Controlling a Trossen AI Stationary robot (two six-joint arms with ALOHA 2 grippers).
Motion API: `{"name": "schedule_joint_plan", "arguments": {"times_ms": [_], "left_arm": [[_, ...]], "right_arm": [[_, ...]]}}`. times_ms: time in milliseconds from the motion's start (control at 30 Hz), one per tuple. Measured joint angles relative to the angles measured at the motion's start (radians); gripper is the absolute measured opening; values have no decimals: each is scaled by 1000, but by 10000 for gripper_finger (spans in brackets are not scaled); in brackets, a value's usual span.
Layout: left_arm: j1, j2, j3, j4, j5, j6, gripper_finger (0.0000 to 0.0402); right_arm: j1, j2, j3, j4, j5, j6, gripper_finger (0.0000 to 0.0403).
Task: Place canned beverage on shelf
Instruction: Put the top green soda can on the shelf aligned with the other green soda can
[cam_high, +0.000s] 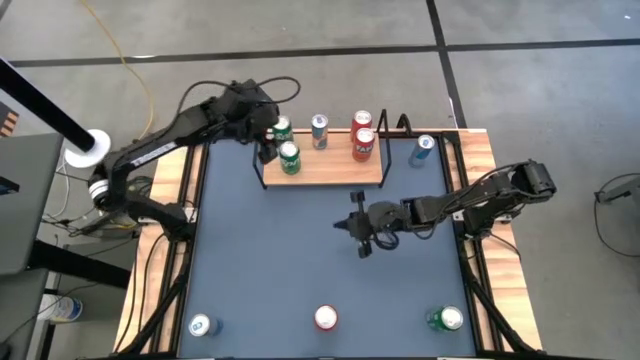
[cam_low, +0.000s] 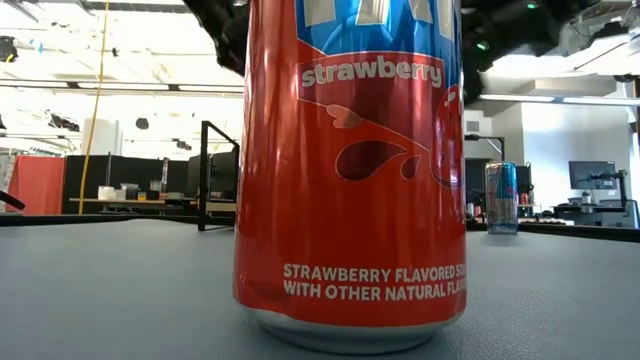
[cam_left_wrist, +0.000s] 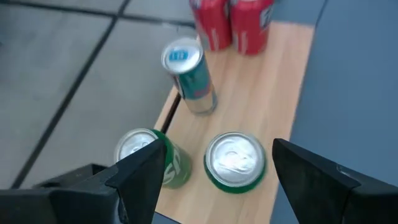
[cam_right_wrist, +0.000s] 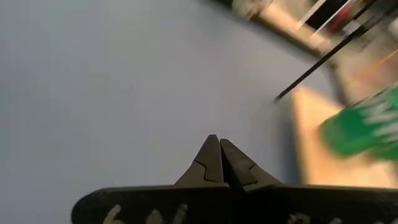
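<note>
We see left gripper (cam_left_wrist: 214, 171) at shelf (cam_high: 330, 168) 9 o'clock end, fingers apart over green can (cam_left_wrist: 233, 162) | right gripper (cam_right_wrist: 219, 163) mid-table, fingers together, empty

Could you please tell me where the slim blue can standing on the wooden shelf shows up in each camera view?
High view: the slim blue can stands on the shelf, along its far edge near the middle.
Low view: not in it that I can tell; a big red can blocks the middle.
Left wrist view: upper centre, beyond the open left gripper.
Right wrist view: not in it.
Shared landmark: the two red cans beside it.
</note>
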Motion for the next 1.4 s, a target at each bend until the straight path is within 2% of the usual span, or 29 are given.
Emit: {"name": "schedule_joint_plan", "arguments": {"times_ms": [67,167,333,467,633,733,867,1133,1233,1400], "left_arm": [[-20,-51,0,-3,-2,-31,282],[-73,-126,0,-21,-10,-112,282],[-254,-227,-39,-31,-55,-136,282],[-447,-289,-158,32,-205,-145,282],[-659,-356,-382,203,-461,-96,282],[-732,-390,-504,288,-523,-67,282],[-784,-433,-658,351,-520,-74,282],[-804,-456,-943,572,-534,-99,282],[-802,-455,-976,638,-557,-85,282],[-805,-456,-977,651,-632,-99,282]], "right_arm": [[-38,0,0,94,-15,-12,0],[-126,0,0,159,-130,-12,0],[-276,38,8,254,-293,70,0],[-340,142,89,239,-348,101,0],[-380,279,279,81,-360,119,0],[-396,347,389,-10,-358,110,0],[-415,413,491,-79,-356,101,0],[-455,462,558,-115,-353,101,0],[-467,471,567,-102,-351,101,0],[-476,474,563,-116,-333,104,0]]}}
